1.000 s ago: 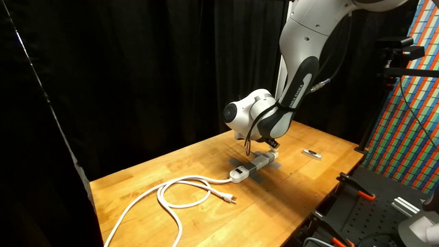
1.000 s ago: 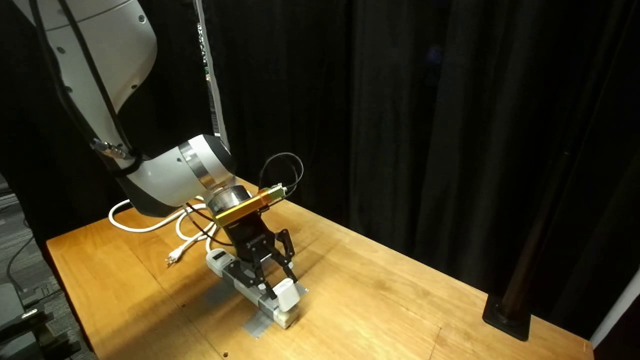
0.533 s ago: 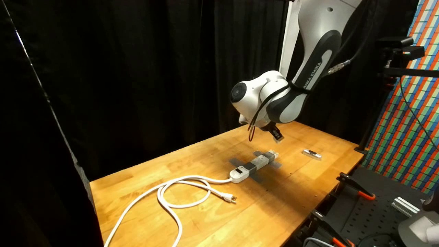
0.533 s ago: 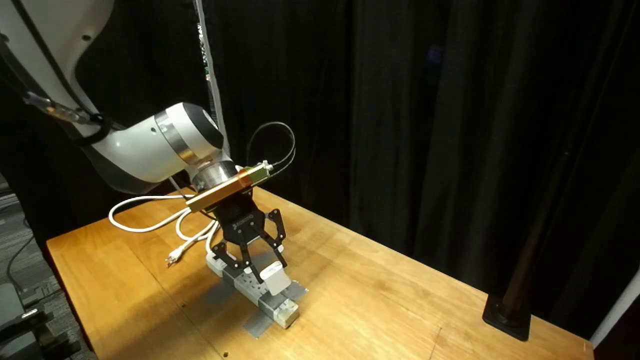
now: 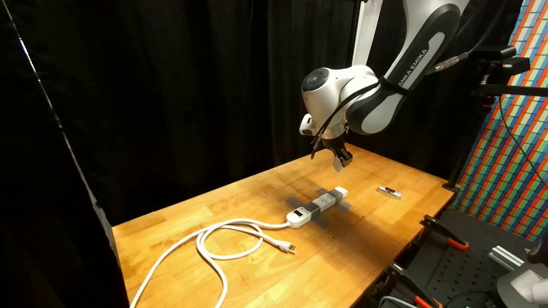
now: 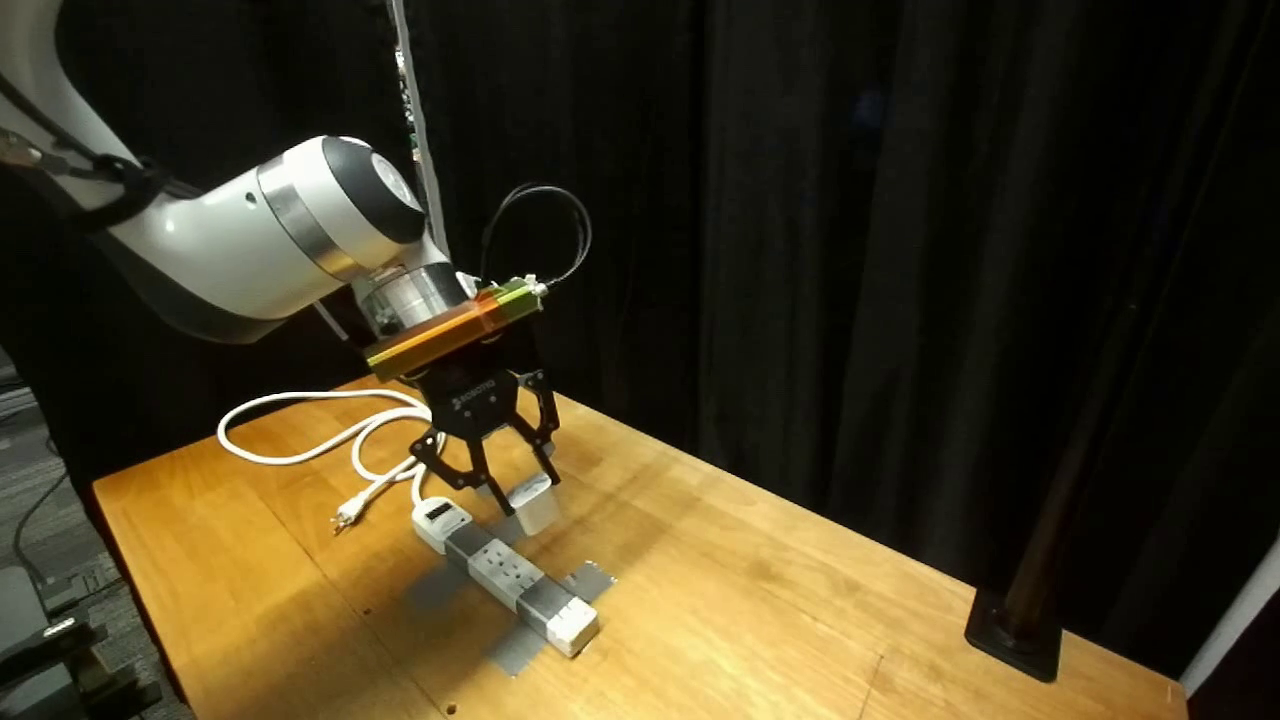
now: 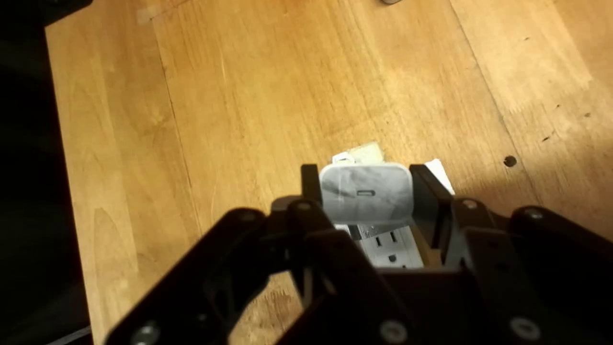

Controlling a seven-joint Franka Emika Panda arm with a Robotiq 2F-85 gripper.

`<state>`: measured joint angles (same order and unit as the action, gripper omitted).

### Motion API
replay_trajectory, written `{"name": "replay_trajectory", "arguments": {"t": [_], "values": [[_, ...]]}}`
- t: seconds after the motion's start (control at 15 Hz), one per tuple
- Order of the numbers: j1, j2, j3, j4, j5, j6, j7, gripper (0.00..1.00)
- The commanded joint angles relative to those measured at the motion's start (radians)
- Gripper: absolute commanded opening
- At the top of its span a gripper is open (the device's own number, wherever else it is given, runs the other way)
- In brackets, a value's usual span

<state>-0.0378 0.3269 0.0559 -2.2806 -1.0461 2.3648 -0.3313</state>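
Note:
My gripper [image 7: 367, 192] is shut on a white charger block [image 7: 366, 208], one finger pad pressed to each short side. A small slot-shaped port on the block faces the wrist camera. In both exterior views the block [image 6: 537, 510] hangs in the air above the table, apart from the power strip [image 6: 503, 568] underneath. Grey tape holds the white strip to the wood, and bare outlets show between the bands. Part of the strip [image 7: 390, 249] appears below the block in the wrist view and its end peeks out above, with the rest hidden by block and fingers. The strip's white cable [image 5: 239, 220] lies coiled, ending in a plug [image 5: 284, 246].
A small silver and black object [image 5: 389, 192] rests on the wooden table [image 5: 265, 278] beyond the strip. Clamps with orange handles [image 5: 458, 244] grip the table's side edge. A black post base [image 6: 1015, 640] stands at a corner, and black curtain [image 6: 900, 300] hangs behind.
The gripper has risen with the charger block from just at the strip's end, drawing back over the strip. Its wrist has turned more upright. Strip and cable have stayed put.

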Motion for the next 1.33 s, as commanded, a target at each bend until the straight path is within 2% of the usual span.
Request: {"name": "replay_trajectory", "arguments": {"t": [0.0, 0.27, 0.47, 1.27], "values": [[-0.01, -0.009, 0.02, 0.022, 0.119, -0.005, -0.183, 0.22], [-0.005, 0.019, 0.032, 0.067, 0.26, -0.039, -0.351, 0.22], [0.013, 0.038, 0.015, 0.091, 0.244, -0.003, -0.338, 0.22], [0.023, 0.188, 0.015, 0.197, 0.236, -0.012, -0.369, 0.22]]}}
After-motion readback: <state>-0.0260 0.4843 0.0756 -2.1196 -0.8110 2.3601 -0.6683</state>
